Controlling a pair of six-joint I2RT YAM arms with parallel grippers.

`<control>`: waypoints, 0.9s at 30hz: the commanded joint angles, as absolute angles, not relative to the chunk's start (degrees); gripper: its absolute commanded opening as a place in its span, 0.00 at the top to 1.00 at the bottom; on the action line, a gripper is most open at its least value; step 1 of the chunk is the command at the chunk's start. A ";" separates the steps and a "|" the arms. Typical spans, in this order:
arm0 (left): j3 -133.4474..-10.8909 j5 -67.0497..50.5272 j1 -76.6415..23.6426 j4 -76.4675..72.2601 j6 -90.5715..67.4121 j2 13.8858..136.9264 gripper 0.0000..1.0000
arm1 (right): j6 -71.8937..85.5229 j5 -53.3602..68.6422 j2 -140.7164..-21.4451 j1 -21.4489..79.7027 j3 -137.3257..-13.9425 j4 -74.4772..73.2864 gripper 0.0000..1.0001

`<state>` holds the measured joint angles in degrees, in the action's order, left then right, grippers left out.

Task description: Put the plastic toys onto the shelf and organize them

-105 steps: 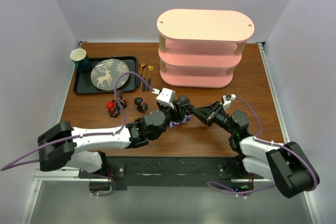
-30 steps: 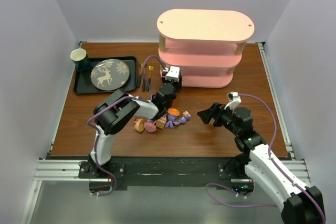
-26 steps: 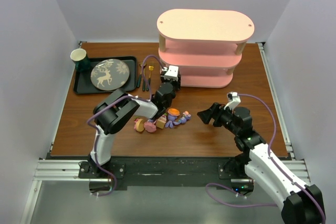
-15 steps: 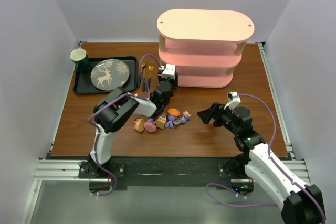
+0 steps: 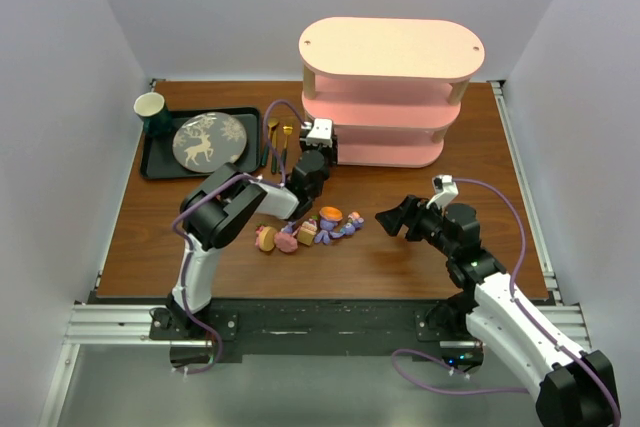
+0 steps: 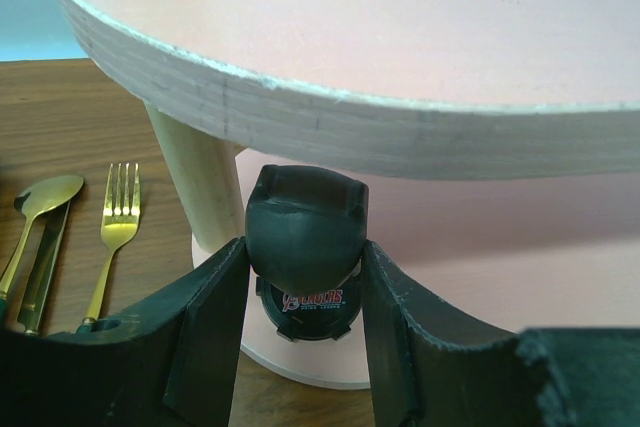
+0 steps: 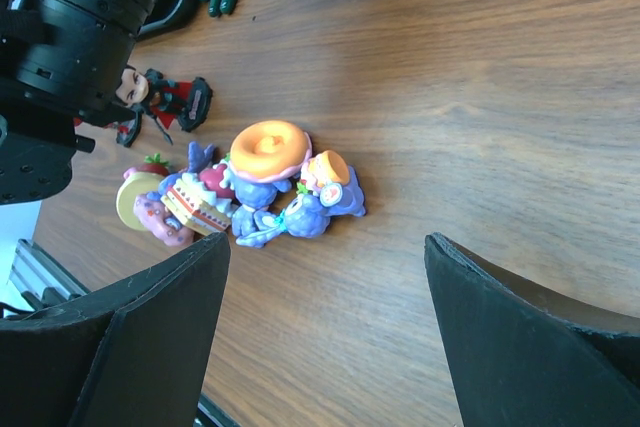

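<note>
Left pincer [image 6: 305,259] has edged leftward along the pink three-tier shelf [image 5: 390,47], its fingers closed on a dark, helmet-headed plastic figurine [image 6: 305,222].

Overhead, the black tray [image 5: 160,165] holds a deer-patterned round plate [image 5: 208,140] and a green cup [image 5: 150,107]. Only the left wrist view shows the figurine: upright, with lettering on its round base, at the lowest tier's rim. Whether it rests there is unclear. The right pincer [image 7: 325,247] hangs wide open and empty over the brown desk [image 5: 400,257], to the right of a heap of purple and pink toys [image 7: 265,187]; a red-black toy [image 7: 160,102] lies apart.

Shelf post [image 6: 195,182] blocks left gripper's [image 6: 303,272] ten o'clock; lower tier [image 6: 480,277] ahead seems clear. Toy pile [image 5: 318,229] crowds right gripper's [image 5: 386,219] nine o'clock.
</note>
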<state>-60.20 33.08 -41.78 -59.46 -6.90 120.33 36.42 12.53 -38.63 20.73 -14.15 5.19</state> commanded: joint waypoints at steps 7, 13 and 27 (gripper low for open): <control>-63.72 32.61 -40.52 -61.35 -9.84 120.85 0.68 | 35.60 12.39 -38.85 20.92 -15.65 7.03 0.18; -63.81 32.34 -40.52 -59.24 -11.34 121.20 0.63 | 35.68 12.48 -39.29 20.92 -15.73 7.03 0.18; -63.20 31.55 -40.52 -58.80 -11.86 120.50 0.45 | 35.77 13.01 -40.08 20.92 -15.82 7.91 0.18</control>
<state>-62.06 31.73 -40.88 -56.82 -10.20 120.97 36.42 12.60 -40.03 20.73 -14.15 5.23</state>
